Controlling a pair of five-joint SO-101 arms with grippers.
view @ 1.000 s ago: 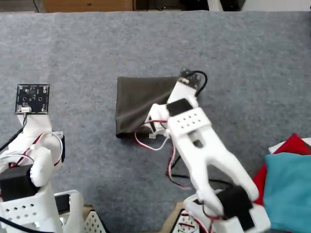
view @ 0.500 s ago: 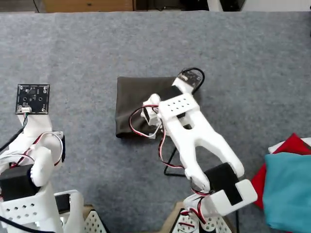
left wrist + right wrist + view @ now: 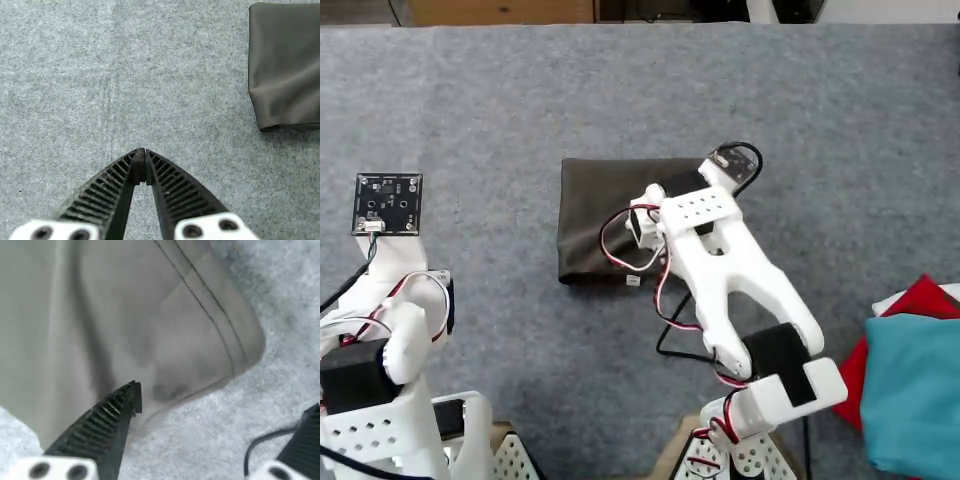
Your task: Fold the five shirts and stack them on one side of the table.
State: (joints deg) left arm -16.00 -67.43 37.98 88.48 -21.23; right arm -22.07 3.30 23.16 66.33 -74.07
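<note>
The folded dark shirt (image 3: 595, 215) lies flat near the middle of the tabletop (image 3: 470, 90), a neat rectangle with soft, rounded fold edges. Your right end effector (image 3: 222, 400) hangs over its right-hand edge with the jaws spread wide and nothing in them, one ribbed finger (image 3: 117, 407) above the cloth and the other off to the side over the bare surface. Your left end effector (image 3: 140, 157) is clenched on nothing, over bare tabletop well apart from the shirt. Expect the shirt to be light, limp knit: it will sag and may unfold if you lift it by a single layer. Judge your hold at the stitched hem corner (image 3: 235, 347), pinching every layer together. The felt-like tabletop looks grippy, so dragging may bunch the fabric. The teal shirt (image 3: 915, 390) and red shirt (image 3: 920, 298) sit piled at the right edge.
</note>
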